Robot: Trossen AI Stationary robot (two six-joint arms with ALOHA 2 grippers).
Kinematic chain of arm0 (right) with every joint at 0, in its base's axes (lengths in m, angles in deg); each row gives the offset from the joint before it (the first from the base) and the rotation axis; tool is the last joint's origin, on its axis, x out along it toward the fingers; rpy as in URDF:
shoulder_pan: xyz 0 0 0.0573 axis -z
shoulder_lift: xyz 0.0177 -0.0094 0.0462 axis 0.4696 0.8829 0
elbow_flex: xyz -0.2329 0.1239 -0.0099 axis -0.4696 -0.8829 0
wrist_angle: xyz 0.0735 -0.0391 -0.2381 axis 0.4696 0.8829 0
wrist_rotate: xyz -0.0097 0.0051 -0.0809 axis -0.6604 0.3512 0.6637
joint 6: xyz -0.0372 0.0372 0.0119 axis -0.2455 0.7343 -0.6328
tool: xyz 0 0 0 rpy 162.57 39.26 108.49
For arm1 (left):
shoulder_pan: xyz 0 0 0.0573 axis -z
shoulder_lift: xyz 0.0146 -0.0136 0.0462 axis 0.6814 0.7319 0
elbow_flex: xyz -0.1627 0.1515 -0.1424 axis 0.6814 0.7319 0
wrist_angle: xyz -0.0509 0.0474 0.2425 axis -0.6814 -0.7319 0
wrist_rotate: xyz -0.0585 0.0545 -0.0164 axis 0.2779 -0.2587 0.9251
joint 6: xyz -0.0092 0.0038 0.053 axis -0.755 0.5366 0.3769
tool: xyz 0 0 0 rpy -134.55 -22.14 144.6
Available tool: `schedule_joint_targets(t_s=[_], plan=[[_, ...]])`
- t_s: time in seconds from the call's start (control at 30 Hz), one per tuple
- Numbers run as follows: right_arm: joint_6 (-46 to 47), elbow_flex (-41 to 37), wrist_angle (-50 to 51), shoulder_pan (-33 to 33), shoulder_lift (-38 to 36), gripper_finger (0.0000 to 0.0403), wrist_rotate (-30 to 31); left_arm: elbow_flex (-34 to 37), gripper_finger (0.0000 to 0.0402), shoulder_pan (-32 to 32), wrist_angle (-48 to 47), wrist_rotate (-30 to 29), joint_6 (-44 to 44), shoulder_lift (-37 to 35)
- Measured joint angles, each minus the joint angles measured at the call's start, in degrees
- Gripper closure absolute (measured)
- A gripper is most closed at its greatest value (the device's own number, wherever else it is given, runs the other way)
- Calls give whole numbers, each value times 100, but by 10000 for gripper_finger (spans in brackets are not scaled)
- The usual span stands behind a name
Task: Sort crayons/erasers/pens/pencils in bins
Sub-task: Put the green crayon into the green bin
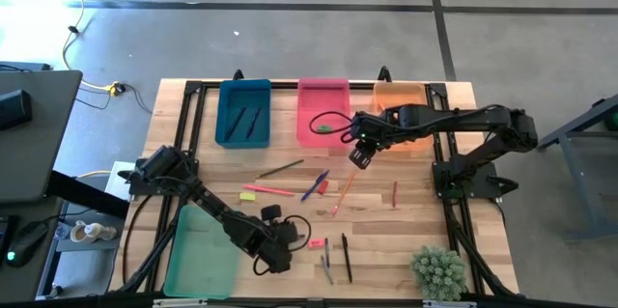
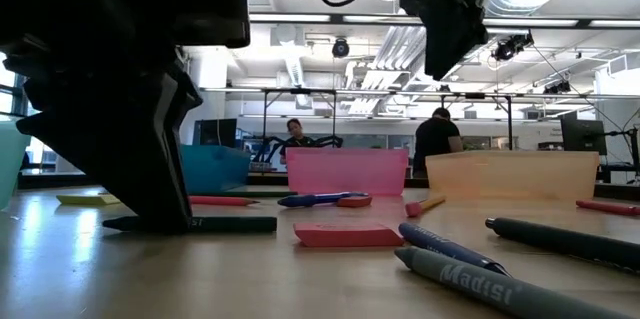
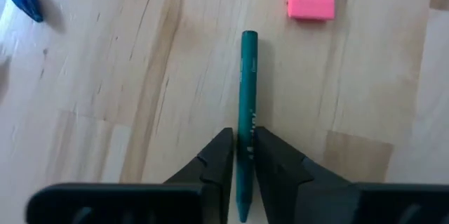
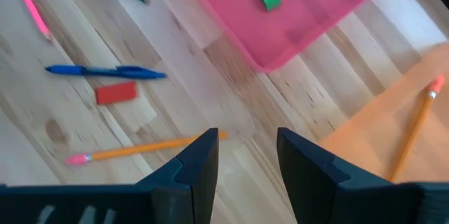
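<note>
While gripped by left gripper [image 3: 243,155] | round, seemingly waxy green crayon [image 3: 247,97]

A small green plant [image 1: 438,272] sits at the wooden table's [image 1: 406,221] near right corner; two people [image 2: 437,139] stand beyond.

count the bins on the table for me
4. Three sit in a row along the far edge: the blue bin on the left, the pink bin in the middle, the orange bin on the right. The light green bin is at the near left corner. None seem hidden.
</note>
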Motion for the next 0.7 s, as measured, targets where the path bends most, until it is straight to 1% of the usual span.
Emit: schedule_joint_targets(t_s=[0.13,0.2,0.47,0.7], plan=[[1,0,103,-2,-108,265,-2,0,390,-6,-29,52,95,0],[13,-2,137,-7,-210,265,-17,0,396,-6,-32,67,92,-8],[150,-2,233,-7,-821,265,62,15,395,7,15,175,-119,-43],[150,-2,267,-6,-1046,265,97,69,395,10,68,215,-320,-274]])
